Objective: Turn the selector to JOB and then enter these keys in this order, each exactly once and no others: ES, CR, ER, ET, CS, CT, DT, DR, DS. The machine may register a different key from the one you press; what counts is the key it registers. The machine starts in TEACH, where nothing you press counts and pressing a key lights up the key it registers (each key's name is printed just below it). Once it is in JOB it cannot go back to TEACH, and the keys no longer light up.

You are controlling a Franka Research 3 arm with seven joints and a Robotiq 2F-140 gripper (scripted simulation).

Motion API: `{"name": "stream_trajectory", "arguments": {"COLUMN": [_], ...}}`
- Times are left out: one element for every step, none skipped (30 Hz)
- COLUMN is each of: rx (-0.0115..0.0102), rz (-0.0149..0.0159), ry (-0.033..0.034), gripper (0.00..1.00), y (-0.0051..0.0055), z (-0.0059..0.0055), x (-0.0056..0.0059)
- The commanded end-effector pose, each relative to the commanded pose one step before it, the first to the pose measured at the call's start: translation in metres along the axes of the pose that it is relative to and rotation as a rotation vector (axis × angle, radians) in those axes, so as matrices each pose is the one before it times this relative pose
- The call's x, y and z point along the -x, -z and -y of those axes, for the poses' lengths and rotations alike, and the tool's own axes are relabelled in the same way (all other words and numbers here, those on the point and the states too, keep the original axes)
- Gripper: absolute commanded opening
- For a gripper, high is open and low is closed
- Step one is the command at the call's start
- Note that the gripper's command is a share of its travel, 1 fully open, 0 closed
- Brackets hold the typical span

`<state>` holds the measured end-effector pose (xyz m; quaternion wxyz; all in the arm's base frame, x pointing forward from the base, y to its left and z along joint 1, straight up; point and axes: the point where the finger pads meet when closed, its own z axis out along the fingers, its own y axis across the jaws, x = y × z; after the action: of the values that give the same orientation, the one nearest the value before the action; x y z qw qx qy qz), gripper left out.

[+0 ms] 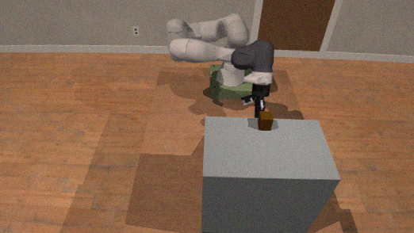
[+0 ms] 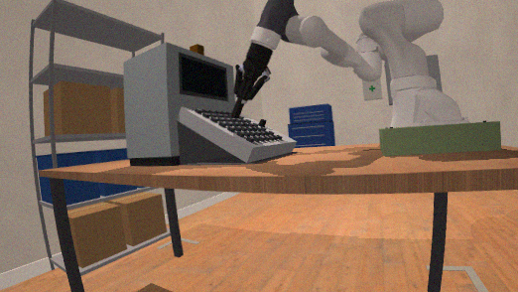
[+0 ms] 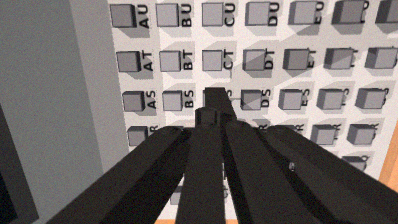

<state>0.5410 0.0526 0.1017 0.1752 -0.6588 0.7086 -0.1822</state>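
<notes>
My gripper [image 1: 258, 115] [image 2: 236, 114] [image 3: 214, 103] is shut, its fingertips together and pointing down at the keyboard [image 2: 215, 133]. In the wrist view the tips cover most of the CS key; whether they touch it I cannot tell. The CT key [image 3: 212, 60] is just above them there, with DT [image 3: 254, 60] and ET [image 3: 296, 59] to its right. DS [image 3: 251, 100] and ES [image 3: 290, 99] are right of the tips. CR is hidden and DR and ER are mostly hidden by the fingers. No visible key is lit. A dark knob [image 2: 262, 122] stands at the keyboard's far side; its setting is unreadable.
The grey machine housing [image 1: 270, 150] [image 2: 150, 104] [image 3: 45, 75] with its dark screen [image 2: 203, 76] rises behind the keys, close beside the gripper. An orange-brown block [image 1: 265, 121] [image 2: 197, 49] sits on top. The keyboard unit stands on the wooden table [image 2: 318, 183]. Shelves stand beyond.
</notes>
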Motion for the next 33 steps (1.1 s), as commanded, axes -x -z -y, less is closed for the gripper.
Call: {"name": "stream_trajectory", "arguments": {"rx": [-0.00338,0.00000,0.00000,0.00000,0.00000,0.00000,0.00000,0.00000,-0.00001,-0.00001,0.00000,0.00000,-0.00001,0.00000,0.00000,0.00000,0.00000,0.00000,0.00001,-0.00001,-0.00002,-0.00001,-0.00001,0.00000,0.00000,0.00000,0.00001,0.00000,0.00000,0.00001,0.00001,0.00001,0.00001], "rz": [0.00221,-0.00003,-0.00002,-0.00001,0.00000,0.00002,0.00004,0.00006,0.00009,-0.00006,0.00000,0.00000,-0.00007,-0.00004,-0.00002,0.00000,0.00003,0.00005,0.00008,0.00000,-0.00007,-0.00004,-0.00003,-0.00001,0.00000,0.00001,0.00002,0.00000,0.00000,0.00002,0.00003,0.00003,0.00002], "ry": [0.00702,0.00001,0.00001,0.00001,0.00000,-0.00001,-0.00002,-0.00003,-0.00004,0.00003,0.00000,0.00000,0.00003,0.00002,0.00001,0.00000,-0.00001,-0.00002,-0.00004,0.00000,0.00003,0.00002,0.00001,0.00001,0.00000,-0.00001,-0.00001,0.00000,0.00000,-0.00001,-0.00001,-0.00001,-0.00001], "gripper": [0.10,0.10,0.10,0.10,0.10,0.10,0.10,0.10,0.10,0.10,0.10,0.10,0.10,0.10,0.10,0.10,0.10,0.10,0.10,0.10,0.10,0.10,0.10,0.10,0.10,0.10,0.10,0.10,0.10,0.10,0.10,0.10,0.10], "y": [-0.00037,-0.00023,-0.00026,-0.00029,-0.00031,-0.00034,-0.00036,-0.00038,-0.00039,-0.00040,0.00000,0.00000,-0.00041,-0.00042,-0.00043,-0.00043,-0.00042,-0.00042,-0.00041,-0.00040,-0.00038,-0.00037,-0.00035,-0.00032,-0.00030,-0.00027,-0.00025,0.00000,0.00000,-0.00022,-0.00019,-0.00016,-0.00013], "z": [0.00142,0.00000,0.00000,0.00000,0.00000,0.00000,0.00000,0.00000,0.00000,0.00000,0.00000,0.00000,0.00000,0.00000,0.00000,0.00000,0.00000,0.00000,0.00000,0.00000,0.00001,0.00000,0.00000,0.00000,0.00000,0.00000,0.00000,0.00000,0.00000,0.00000,0.00000,0.00000,0.00000], "x": [0.00092,-0.00001,-0.00001,0.00000,0.00000,0.00000,0.00001,0.00002,0.00002,-0.00002,0.00000,0.00000,-0.00002,-0.00001,-0.00001,0.00000,0.00001,0.00001,0.00002,0.00000,-0.00002,-0.00001,-0.00001,0.00000,0.00000,0.00000,0.00001,0.00000,0.00000,0.00001,0.00001,0.00001,0.00001]}}
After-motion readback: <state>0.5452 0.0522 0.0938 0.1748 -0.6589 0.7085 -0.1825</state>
